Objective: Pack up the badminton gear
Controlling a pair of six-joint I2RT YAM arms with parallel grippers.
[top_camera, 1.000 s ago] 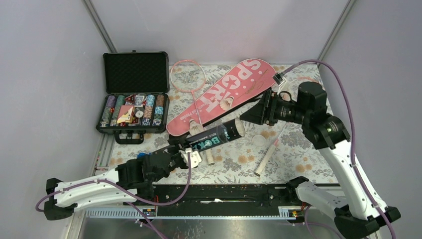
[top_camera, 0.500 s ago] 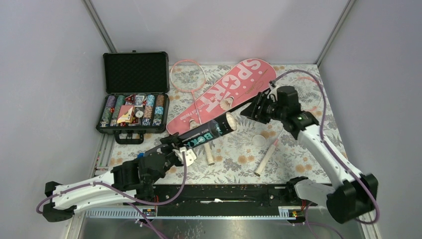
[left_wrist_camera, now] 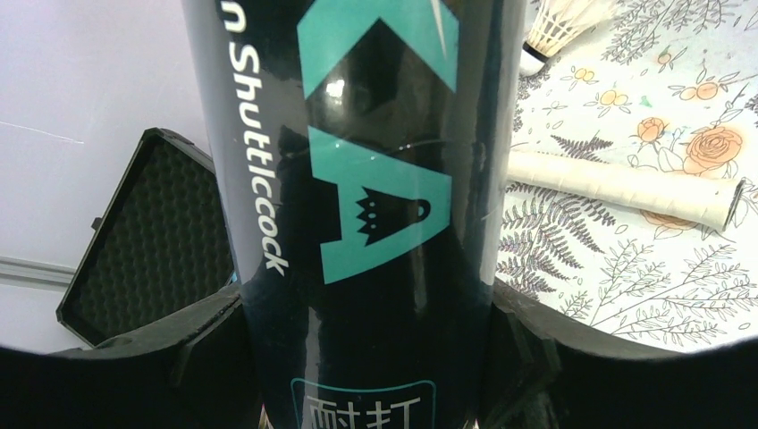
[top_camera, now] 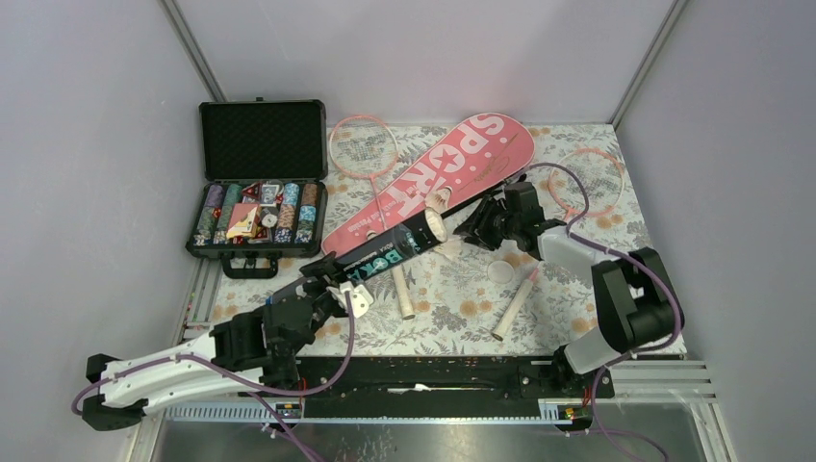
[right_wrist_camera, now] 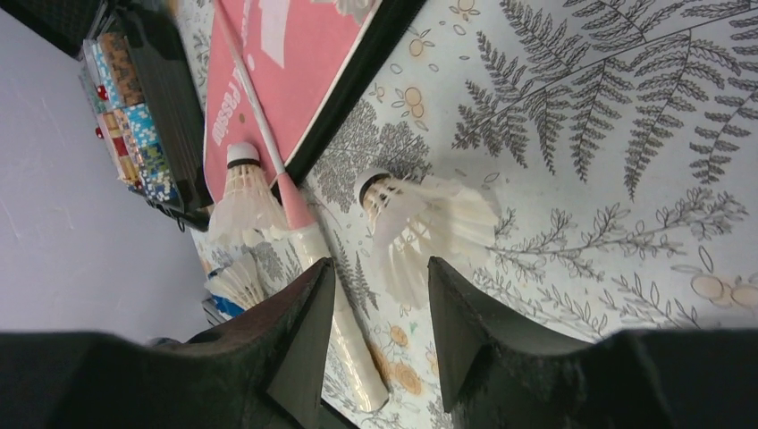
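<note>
Your left gripper [left_wrist_camera: 366, 357] clamped tube [left_wrist_camera: 357, 179]; right gripper [right_wrist_camera: 375, 295] gaped above shuttlecock [right_wrist_camera: 429, 223]; you needed a soft, centred pinch.

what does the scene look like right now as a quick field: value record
left end effector: shut on black tube
right end effector: open, fingers still above a shuttlecock lying on the floral cloth
first racket: lying across the pink bag
second racket: on the cloth, right side
spare shuttlecock: on the pink bag
poker chip case: open, far left
</note>
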